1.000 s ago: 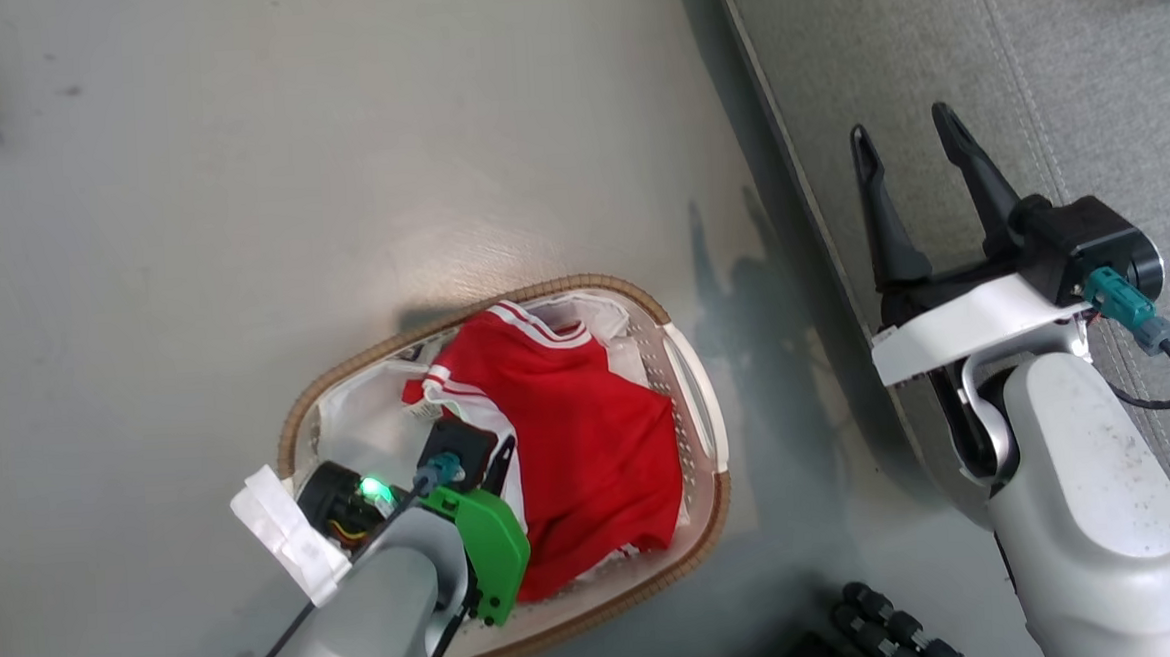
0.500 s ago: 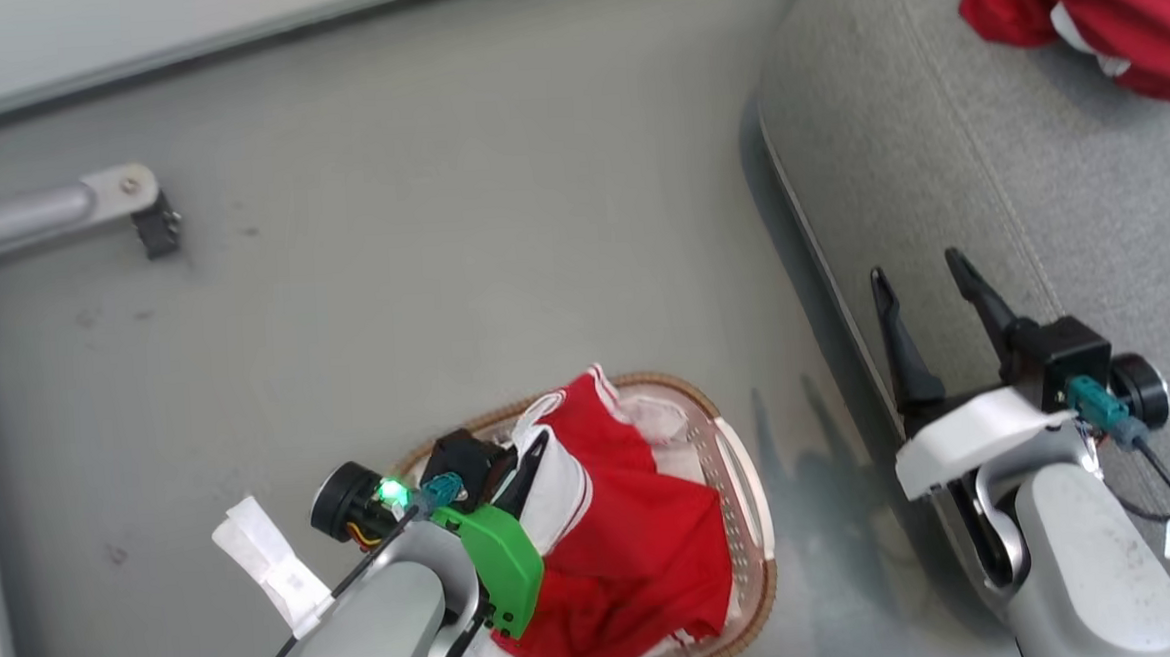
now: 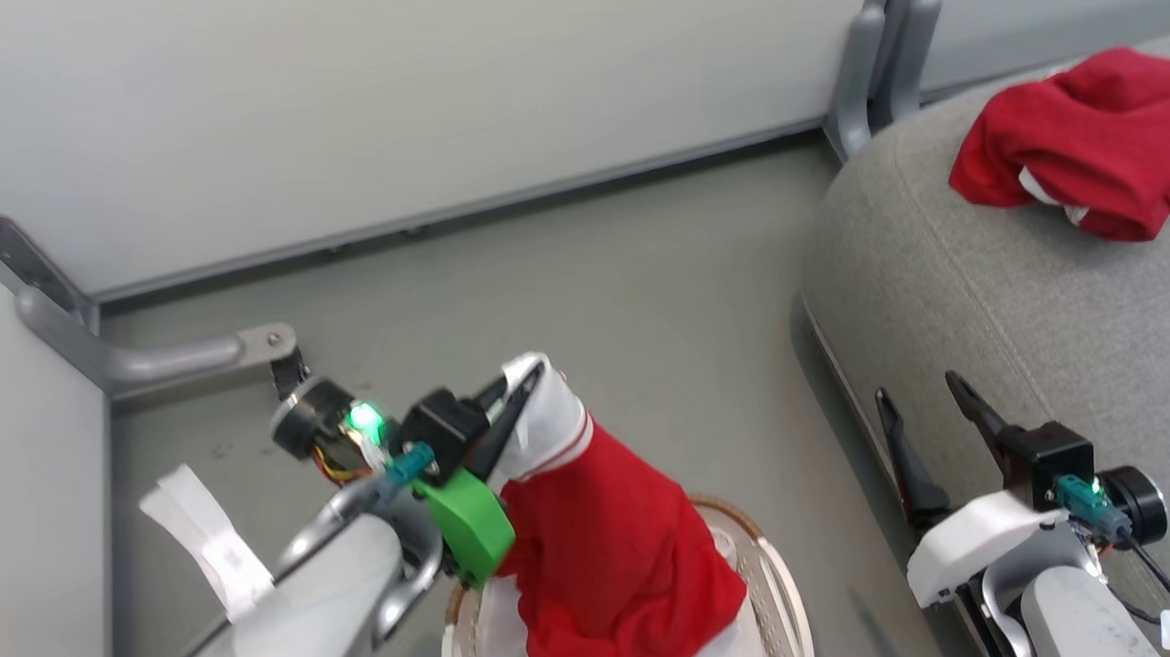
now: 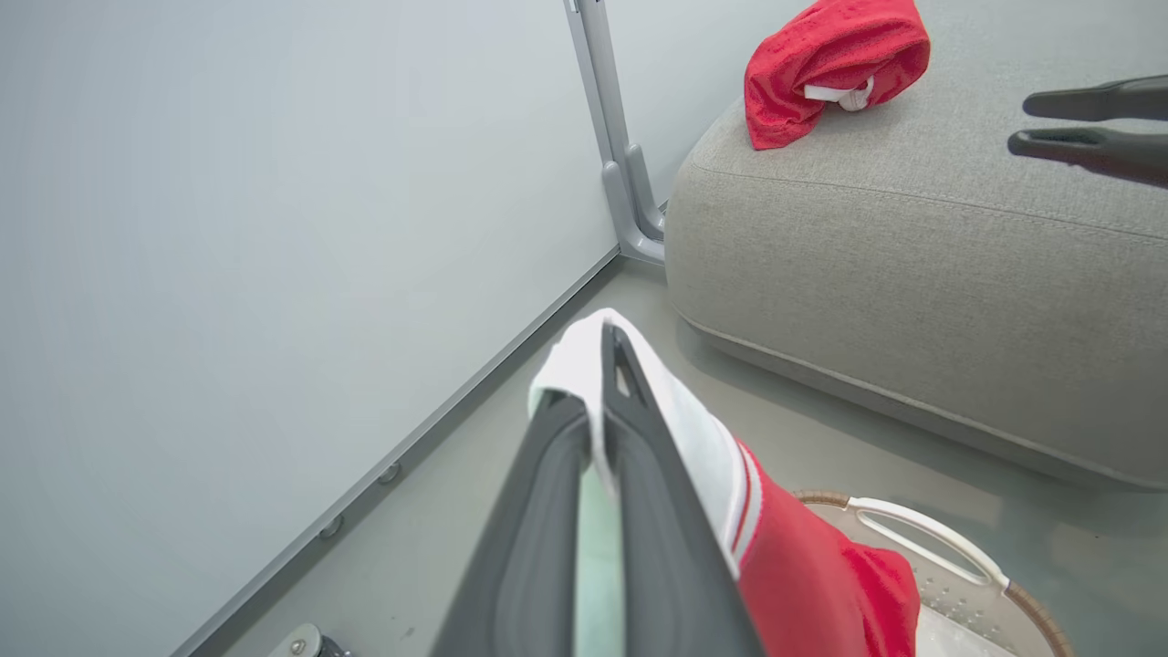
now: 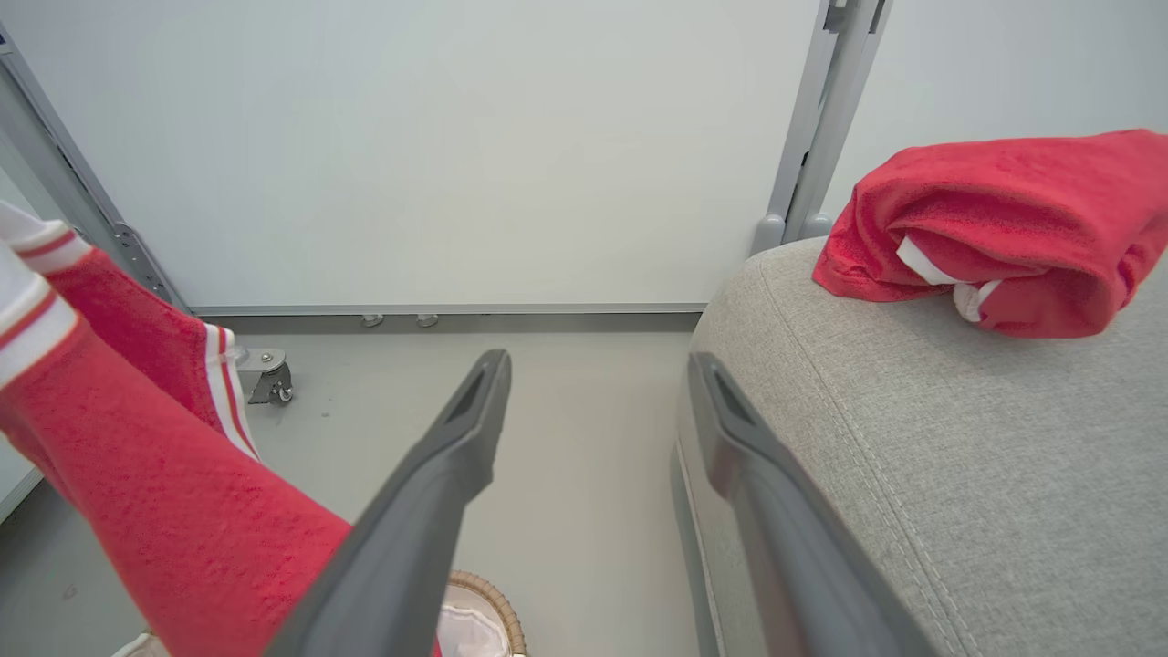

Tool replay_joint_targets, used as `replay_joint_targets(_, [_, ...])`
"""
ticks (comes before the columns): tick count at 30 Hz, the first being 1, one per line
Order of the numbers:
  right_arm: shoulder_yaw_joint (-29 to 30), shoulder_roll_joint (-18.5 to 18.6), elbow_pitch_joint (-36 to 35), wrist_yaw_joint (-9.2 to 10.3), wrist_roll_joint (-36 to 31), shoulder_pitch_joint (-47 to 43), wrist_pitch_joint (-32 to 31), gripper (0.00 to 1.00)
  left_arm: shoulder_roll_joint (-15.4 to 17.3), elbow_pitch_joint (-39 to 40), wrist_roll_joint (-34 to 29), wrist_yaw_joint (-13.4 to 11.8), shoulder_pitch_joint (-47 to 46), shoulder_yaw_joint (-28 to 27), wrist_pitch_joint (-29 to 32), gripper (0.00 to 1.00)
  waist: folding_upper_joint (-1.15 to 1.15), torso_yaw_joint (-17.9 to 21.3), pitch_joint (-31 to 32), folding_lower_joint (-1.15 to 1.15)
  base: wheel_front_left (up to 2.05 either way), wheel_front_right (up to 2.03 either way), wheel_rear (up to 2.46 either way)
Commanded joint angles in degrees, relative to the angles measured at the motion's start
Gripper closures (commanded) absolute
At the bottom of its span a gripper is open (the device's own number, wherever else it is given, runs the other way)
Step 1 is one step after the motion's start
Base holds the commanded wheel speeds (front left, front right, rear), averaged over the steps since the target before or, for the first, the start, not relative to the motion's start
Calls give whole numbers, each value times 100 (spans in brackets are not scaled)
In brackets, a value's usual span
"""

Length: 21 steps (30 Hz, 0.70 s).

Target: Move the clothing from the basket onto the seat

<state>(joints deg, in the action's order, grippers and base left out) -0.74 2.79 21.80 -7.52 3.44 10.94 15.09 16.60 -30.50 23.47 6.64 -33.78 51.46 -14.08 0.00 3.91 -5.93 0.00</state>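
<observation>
My left gripper (image 3: 520,387) is shut on the white-trimmed edge of a red garment of the clothing (image 3: 608,568), which hangs from the fingers above the basket (image 3: 768,579). In the left wrist view, the closed fingers (image 4: 639,474) pinch the white cuff, and the red cloth (image 4: 803,575) drapes down to the basket rim (image 4: 922,538). Another red garment (image 3: 1086,147) lies bunched at the far end of the grey seat (image 3: 1025,325). My right gripper (image 3: 919,391) stands open and empty at the seat's near edge. The right wrist view shows it (image 5: 600,365) beside the seat (image 5: 958,474), with the hanging garment (image 5: 137,474) at the left.
Pale wall panels close off the far side and the left. A grey metal post (image 3: 871,53) stands at the seat's far corner. A frame leg with a caster (image 3: 276,355) juts over the grey floor (image 3: 643,285) behind my left gripper.
My left gripper has risen, pulling the red garment up out of the basket. The head camera has tilted upward, bringing the walls and the garment on the seat into view. The right gripper stays open.
</observation>
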Motion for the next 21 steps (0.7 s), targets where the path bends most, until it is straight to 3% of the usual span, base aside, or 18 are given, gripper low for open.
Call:
replay_joint_targets(1, [-17,20,12,6,-22,-121,11,0,140,145,-82,14,-163,-14,56,100,0,-151,561,0,0,0,0])
replay_joint_targets(10, [-302,20,-106,6,-166,-20,11,0,756,1179,-177,-75,-1152,-364,604,100,0,-119,768,0,0,0,0])
replay_joint_targets(15, [-438,20,-105,6,-225,86,11,0,843,1326,-186,-102,-1639,-530,782,100,0,-136,784,0,0,0,0])
replay_joint_targets(21, [-635,20,-102,6,-184,230,11,0,712,1148,-178,-111,-2155,-656,798,100,0,-149,781,0,0,0,0])
